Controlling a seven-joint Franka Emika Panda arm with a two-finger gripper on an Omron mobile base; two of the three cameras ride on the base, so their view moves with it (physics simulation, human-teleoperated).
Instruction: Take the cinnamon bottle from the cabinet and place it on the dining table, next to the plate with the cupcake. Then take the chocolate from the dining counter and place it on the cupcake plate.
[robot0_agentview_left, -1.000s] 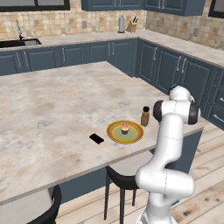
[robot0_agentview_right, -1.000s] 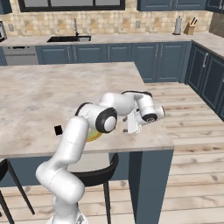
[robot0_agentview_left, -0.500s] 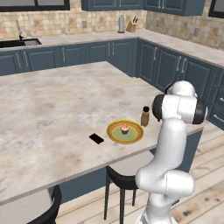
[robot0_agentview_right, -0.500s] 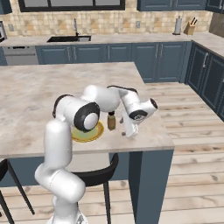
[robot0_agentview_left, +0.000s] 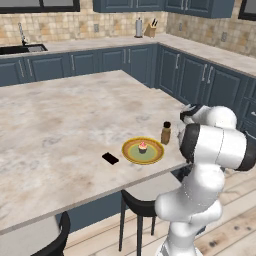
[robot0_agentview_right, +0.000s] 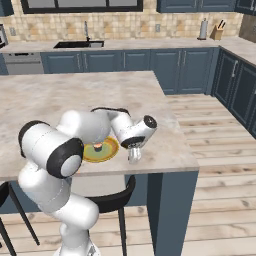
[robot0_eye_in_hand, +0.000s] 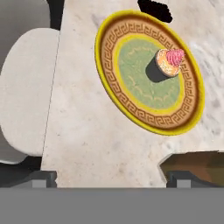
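Jaws of the two-finger gripper (robot0_agentview_right: 134, 156) spread wide, released, grasping nothing, hanging low over the near edge of the large island counter with beige marbled stone top (robot0_agentview_left: 60, 110). Just beside the jaws, at the bottom right of the hand view, the small clear bottle with brown-orange contents and a black cap (robot0_agentview_left: 166, 133), upright on the stone, touching neither finger. Beyond the jaws, next to the bottle, the round yellow-olive plate with a darker patterned rim (robot0_eye_in_hand: 131, 103), carrying the tiny pink-frosted cupcake in a dark wrapper (robot0_eye_in_hand: 166, 63). Farthest from the jaws, past the plate's far rim, the small flat black rectangular chocolate bar (robot0_agentview_left: 110, 158), flat on the stone, apart from the plate.
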